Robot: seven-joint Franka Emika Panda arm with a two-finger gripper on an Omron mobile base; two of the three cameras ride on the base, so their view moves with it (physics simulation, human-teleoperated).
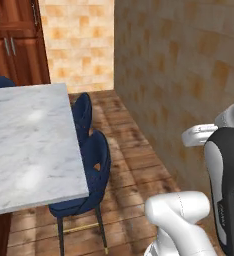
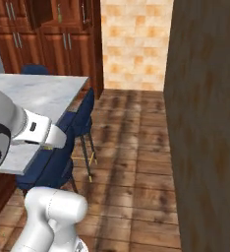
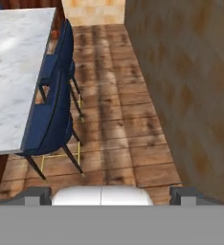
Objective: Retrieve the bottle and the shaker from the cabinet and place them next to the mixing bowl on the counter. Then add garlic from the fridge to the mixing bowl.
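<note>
gripper (image 3: 111,194) wide, holding nothing, aimed at floor | counter (image 3: 13,72) just left, I see it bare here | cabinet (image 2: 48,39) far beyond it | I see a bottle in the open upper cabinet, no shaker or bowl | risk, I judge: base clipping chairs (image 3: 54,122) or wall (image 3: 190,86) in this narrow aisle

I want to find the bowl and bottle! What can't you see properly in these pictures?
- counter: cut off by the left edge in the left base view, so what sits further along stays hidden.
- cabinet: its top is cut off by the upper edge in the right base view; the open upper doors show only part of the inside.
- chairs: their seats are tucked under the marble top in the hand view.
</note>
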